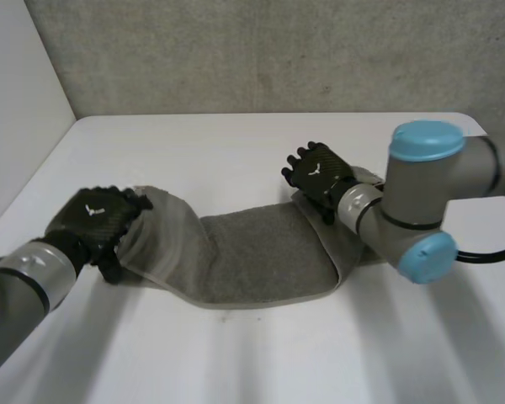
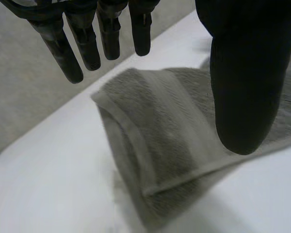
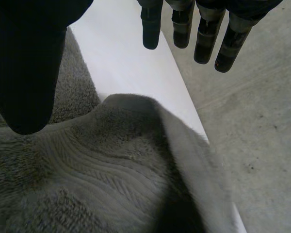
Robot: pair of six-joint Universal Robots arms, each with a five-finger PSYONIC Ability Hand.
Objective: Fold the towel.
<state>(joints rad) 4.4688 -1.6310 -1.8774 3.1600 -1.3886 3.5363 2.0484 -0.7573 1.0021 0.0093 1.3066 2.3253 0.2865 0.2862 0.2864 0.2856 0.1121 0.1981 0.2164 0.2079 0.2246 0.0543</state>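
On the table (image 1: 236, 143) — towel (image 1: 252, 252) (end edges bunched), room all round

One grey towel (image 1: 244, 252) is counted, spread beneath the fingers of both hands. Two black hands are counted: one left hand (image 1: 93, 220) and one right hand (image 1: 318, 172). Two arms are counted, one left arm (image 1: 21, 282) and one right arm (image 1: 421, 194). One white table (image 1: 236, 143) is seen. Below the left fingertips, two layers of towel seem to be stacked, though that count is uncertain.
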